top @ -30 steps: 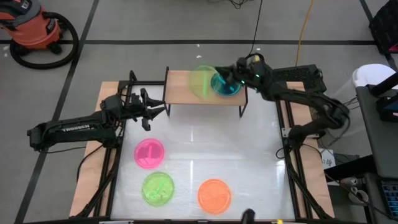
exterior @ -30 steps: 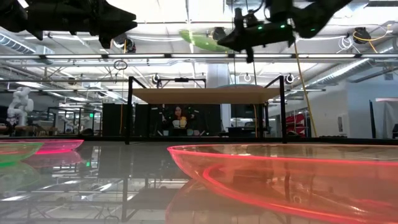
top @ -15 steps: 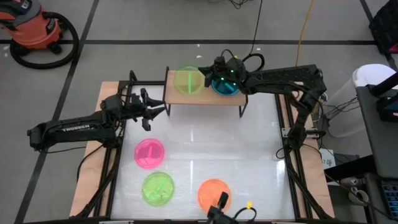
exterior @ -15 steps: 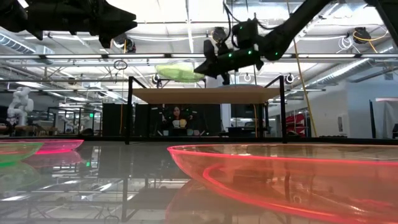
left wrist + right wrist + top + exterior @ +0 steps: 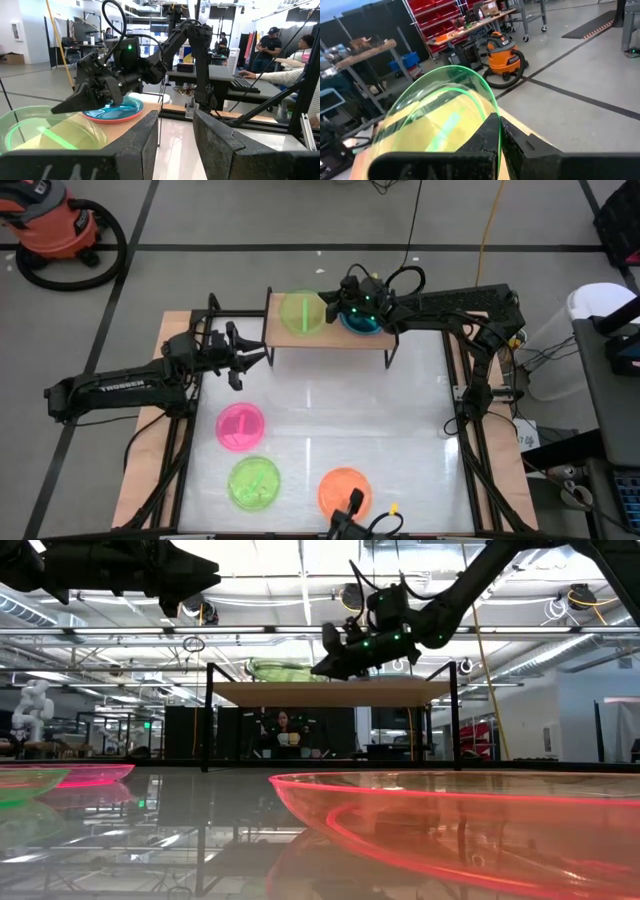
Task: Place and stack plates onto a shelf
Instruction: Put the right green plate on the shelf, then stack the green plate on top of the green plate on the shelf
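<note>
A green plate [image 5: 301,311] is sitting over the middle-left part of the shelf [image 5: 282,332], low to the board; whether it is fully resting there is unclear. The right gripper [image 5: 328,307] is clamping this plate's rim at the side facing the blue plate. In the right wrist view the two fingers [image 5: 492,131] are pinching the green plate [image 5: 440,117] at its edge. In the low view the plate [image 5: 285,669] is lying just above the board [image 5: 330,692], with the gripper [image 5: 325,664] beside it.

A blue plate [image 5: 362,321] is lying on the shelf's right part, partly under the right arm. The left wrist view is showing it stacked on a pink or orange plate [image 5: 117,118], colour uncertain.

Three plates are lying on the white table [image 5: 400,430], well apart from the shelf: a pink plate [image 5: 240,426], a second green plate [image 5: 254,482] and an orange plate [image 5: 344,490].

The left gripper [image 5: 258,356] is hovering near the shelf's left front corner, fingers spread and holding nothing; its wrist view is showing a clear gap between the fingers [image 5: 142,145].
</note>
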Controlling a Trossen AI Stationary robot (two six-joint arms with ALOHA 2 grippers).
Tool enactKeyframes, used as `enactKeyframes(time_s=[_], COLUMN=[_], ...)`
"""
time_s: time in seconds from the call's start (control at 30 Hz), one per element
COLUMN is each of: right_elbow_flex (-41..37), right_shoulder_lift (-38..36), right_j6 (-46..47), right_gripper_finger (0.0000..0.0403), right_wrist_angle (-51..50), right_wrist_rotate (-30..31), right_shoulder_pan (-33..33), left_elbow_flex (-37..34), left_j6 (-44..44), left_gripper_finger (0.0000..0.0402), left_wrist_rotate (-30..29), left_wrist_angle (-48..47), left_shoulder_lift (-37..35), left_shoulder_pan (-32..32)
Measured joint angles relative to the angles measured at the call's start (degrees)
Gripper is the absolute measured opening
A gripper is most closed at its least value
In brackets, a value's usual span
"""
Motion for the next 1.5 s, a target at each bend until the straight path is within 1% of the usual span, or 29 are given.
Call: enactKeyframes(time_s=[0.3,0.5,0.63,0.77,0.83,1.0,1.07,1.13,1.23,1.33,1.4,1.5], right_elbow_flex=[0.00,0.00,0.00,-0.02,-0.02,-0.02,-0.27,-1.36,-4.91,-10.34,-14.54,-21.41], right_shoulder_lift=[0.00,0.00,-0.07,-1.99,-3.77,-10.48,-14.00,-17.71,-24.09,-30.75,-34.91,-40.47], right_j6=[-1.29,-2.36,-3.24,-4.11,-4.98,-9.85,-11.20,-12.93,-15.53,-17.45,-18.90,-20.35], right_gripper_finger=[0.0008,0.0027,0.0042,0.0057,0.0063,0.0065,0.0062,0.0058,0.0052,0.0049,0.0048,0.0048], right_wrist_angle=[-0.63,-0.69,-0.21,0.90,0.96,-1.30,-3.67,-5.72,-7.56,-7.45,-7.37,-7.59], right_wrist_rotate=[0.04,3.09,3.14,2.71,0.34,-8.72,-10.50,-10.63,-10.58,-10.58,-10.56,-10.49], right_shoulder_pan=[1.36,1.47,1.45,1.47,1.47,1.86,2.54,3.71,5.89,8.44,10.06,11.92], left_elbow_flex=[0.00,0.00,0.00,0.02,0.01,0.06,0.90,2.02,4.74,9.62,13.84,19.49], left_j6=[-0.89,-0.28,-0.25,-0.33,-0.40,2.25,3.89,4.87,5.64,5.56,5.46,5.07], left_gripper_finger=[0.0129,0.0129,0.0129,0.0129,0.0129,0.0129,0.0129,0.0129,0.0129,0.0129,0.0129,0.0129], left_wrist_rotate=[0.00,0.00,0.00,0.00,-0.02,0.00,0.00,-0.43,-4.59,-10.51,-13.70,-16.57], left_wrist_angle=[-1.41,-1.44,-1.42,-2.42,-3.95,-4.87,-6.08,-8.55,-14.91,-24.30,-32.27,-42.98], left_shoulder_lift=[0.00,-0.02,0.00,-0.02,0.01,1.27,2.32,3.48,5.87,9.07,11.59,16.34], left_shoulder_pan=[-0.02,-0.02,-0.02,-0.13,-0.70,-3.88,-5.55,-7.43,-10.67,-14.09,-16.32,-19.65])
